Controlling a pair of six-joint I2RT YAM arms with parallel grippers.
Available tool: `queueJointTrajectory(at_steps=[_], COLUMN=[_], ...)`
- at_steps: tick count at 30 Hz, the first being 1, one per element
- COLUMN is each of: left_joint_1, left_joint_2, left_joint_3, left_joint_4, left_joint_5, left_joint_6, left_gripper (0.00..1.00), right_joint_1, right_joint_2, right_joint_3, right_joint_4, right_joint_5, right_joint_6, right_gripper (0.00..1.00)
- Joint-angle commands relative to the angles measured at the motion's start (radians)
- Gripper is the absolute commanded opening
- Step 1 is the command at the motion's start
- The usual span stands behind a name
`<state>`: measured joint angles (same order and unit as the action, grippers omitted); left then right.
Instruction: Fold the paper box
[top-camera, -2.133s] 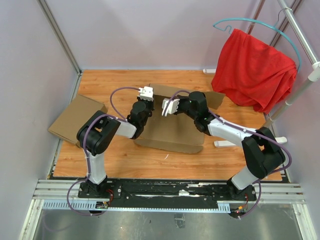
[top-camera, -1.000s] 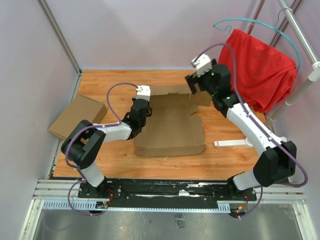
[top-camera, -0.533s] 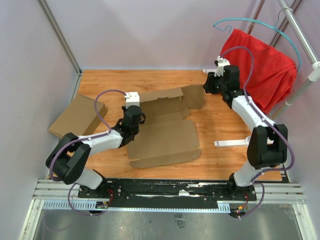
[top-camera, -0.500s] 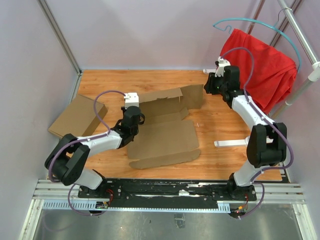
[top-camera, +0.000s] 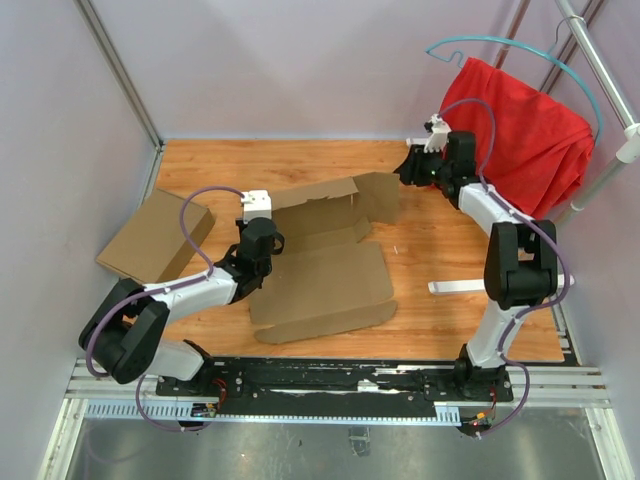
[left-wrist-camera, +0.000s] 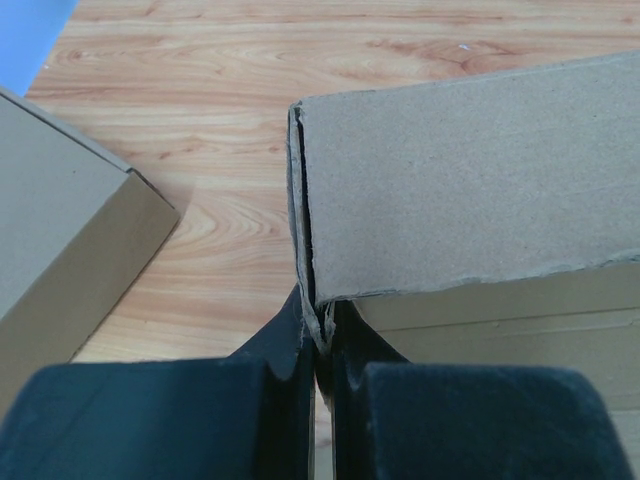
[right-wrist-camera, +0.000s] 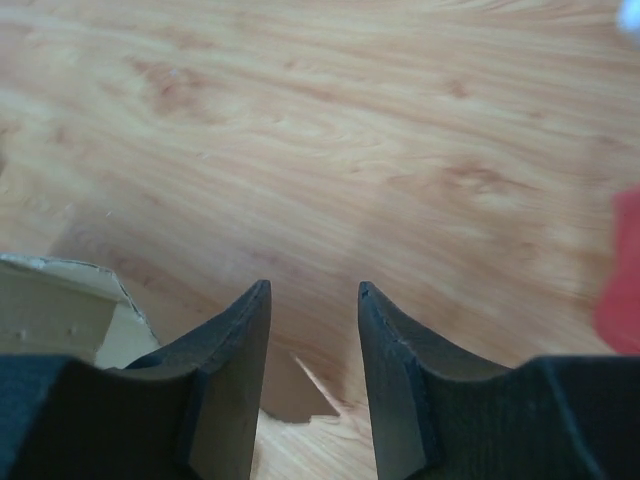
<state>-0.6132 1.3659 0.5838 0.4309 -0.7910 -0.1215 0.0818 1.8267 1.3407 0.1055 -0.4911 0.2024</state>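
1. A closed tan box (top-camera: 155, 238) is noted at the left edge of the table (top-camera: 450, 250); its contents are hidden.
2. The left gripper (left-wrist-camera: 318, 335) is seen clamped on the left end of a raised cardboard wall, jaws almost together.
3. The paper box (top-camera: 320, 270) is found mid-table. It is brown corrugated sheet, with the large panel lying flat on the near side and the far wall and right flap standing up.
4. The right gripper (right-wrist-camera: 313, 300) is seen just beside the standing right flap, jaws partly apart, with wood and a corner of cardboard visible between them.
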Motion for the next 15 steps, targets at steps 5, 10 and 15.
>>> queueJointTrajectory(at_steps=[5,10,15], left_joint_1=[-0.008,-0.008,-0.008], left_joint_2=[0.016,0.043,0.042], left_joint_3=[0.0,0.043,0.046], left_joint_4=[-0.039,-0.096,-0.102], left_joint_5=[-0.007,0.006,0.019], left_joint_6=[-0.013,-0.057,-0.082], left_gripper=[0.0,0.0,0.0], right_joint_1=[-0.007,-0.007,0.005], right_joint_2=[0.036,0.012,-0.045], right_joint_3=[-0.113,-0.167,-0.222], right_joint_4=[0.179,0.159,0.174], right_joint_5=[-0.343,-0.4,-0.433], right_joint_6=[-0.005,-0.021,-0.01], right_gripper=[0.4,0.4,0.41])
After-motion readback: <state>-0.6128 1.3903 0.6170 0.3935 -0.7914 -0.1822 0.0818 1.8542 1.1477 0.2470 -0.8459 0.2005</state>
